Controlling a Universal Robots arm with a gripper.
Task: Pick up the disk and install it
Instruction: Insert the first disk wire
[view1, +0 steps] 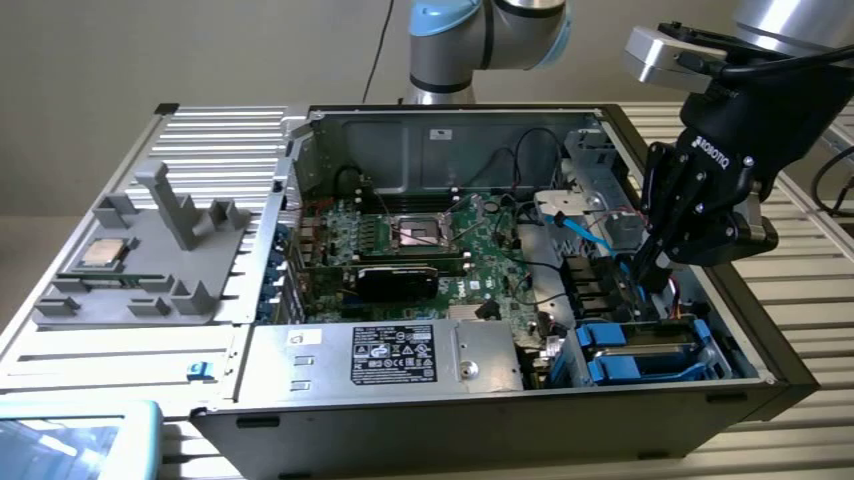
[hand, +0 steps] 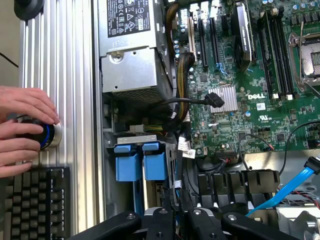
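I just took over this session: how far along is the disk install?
The disk in its blue carrier already sits in the drive bay at the front corner of the computer case. The gripper hangs shut just above the bay with nothing visibly held. Whether the disk is fully seated cannot be told from here.

Open computer case (view1: 747, 385) on a slatted table (view1: 200, 140); motherboard (view1: 441, 250) lies inside at centre, power supply (view1: 387, 355) near, drive bay with the disk (view1: 647, 350) at the exterior view's right, gripper (view1: 651, 272) above it, parts tray (view1: 134, 260) left
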